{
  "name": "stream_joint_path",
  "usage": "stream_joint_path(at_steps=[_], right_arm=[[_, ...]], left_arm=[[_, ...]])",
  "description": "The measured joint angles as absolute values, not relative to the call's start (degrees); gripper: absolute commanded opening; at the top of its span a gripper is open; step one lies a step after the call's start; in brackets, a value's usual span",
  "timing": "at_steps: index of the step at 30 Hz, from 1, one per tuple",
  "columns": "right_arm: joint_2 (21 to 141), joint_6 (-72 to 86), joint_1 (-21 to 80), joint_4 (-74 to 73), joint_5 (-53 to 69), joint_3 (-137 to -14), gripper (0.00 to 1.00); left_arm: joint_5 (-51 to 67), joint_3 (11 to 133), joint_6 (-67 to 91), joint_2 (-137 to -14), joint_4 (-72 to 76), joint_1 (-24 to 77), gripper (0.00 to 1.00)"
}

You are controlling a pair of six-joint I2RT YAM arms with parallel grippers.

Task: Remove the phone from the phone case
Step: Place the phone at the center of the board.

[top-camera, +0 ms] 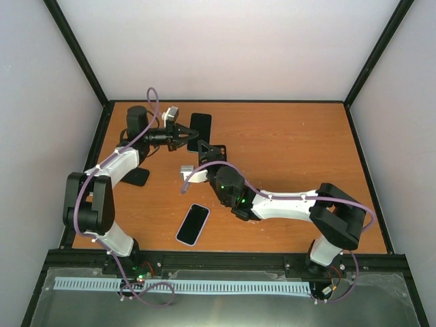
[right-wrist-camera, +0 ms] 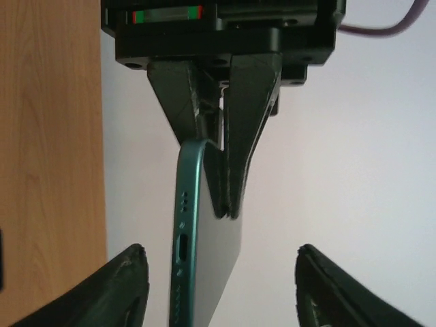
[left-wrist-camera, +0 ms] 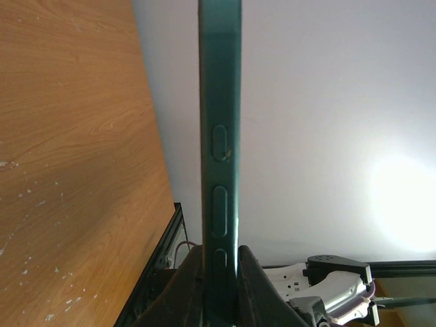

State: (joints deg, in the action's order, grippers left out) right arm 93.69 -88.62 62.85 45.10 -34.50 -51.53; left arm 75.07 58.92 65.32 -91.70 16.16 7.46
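Note:
My left gripper [top-camera: 188, 133] is shut on the long edge of a dark green phone case [top-camera: 200, 131] and holds it on edge above the back of the table. In the left wrist view the case [left-wrist-camera: 219, 122] runs up between the shut fingers [left-wrist-camera: 253, 286]. My right gripper [top-camera: 212, 151] is open just in front of the case. In the right wrist view its fingers [right-wrist-camera: 129, 286] stand wide apart on either side of the case's lower end [right-wrist-camera: 204, 259] without touching it. A phone [top-camera: 193, 223] with a pale rim lies flat on the table near the front.
A flat black object [top-camera: 136, 176] lies on the table beside the left arm. A black frame [top-camera: 225, 101] borders the wooden table, with pale walls behind and to the sides.

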Motion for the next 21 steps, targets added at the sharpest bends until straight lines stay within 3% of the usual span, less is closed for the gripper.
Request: stream_joint_path(at_steps=[6, 14, 21], right_arm=[[91.59, -81.52, 63.05, 37.93, -33.74, -51.31, 0.80], [89.52, -61.39, 59.61, 12.47, -26.52, -60.95, 0.82], [86.67, -40.82, 47.16, -7.68, -8.47, -73.58, 0.84]], left_arm=[[74.15, 60.80, 62.35, -92.20, 15.05, 4.58, 0.01], [71.94, 60.84, 57.30, -92.27, 14.57, 2.31, 0.01], [68.14, 60.38, 53.19, -90.30, 16.45, 2.28, 0.01]])
